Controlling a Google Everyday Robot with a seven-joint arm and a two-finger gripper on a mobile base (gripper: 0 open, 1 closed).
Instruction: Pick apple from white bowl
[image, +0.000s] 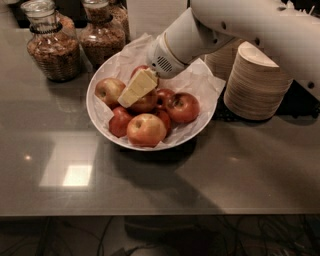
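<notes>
One gripper (126, 99) slants down-left over the apple (148, 104) in white bowl (95, 115).

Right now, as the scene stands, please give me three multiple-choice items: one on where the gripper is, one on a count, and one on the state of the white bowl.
1. Where is the gripper?
A. over the glass jars
B. down in the white bowl, at the apples
C. lifted far from everything

2. How many glass jars stand behind the bowl?
A. two
B. one
C. four

3. How is the white bowl?
A. overturned
B. empty
C. upright, lined with paper, holding apples

Answers: 1 B, it sits low over the apple pile inside the rim. 2 C, four jars stand at the back left. 3 C, crumpled paper and apples fill it.
</notes>
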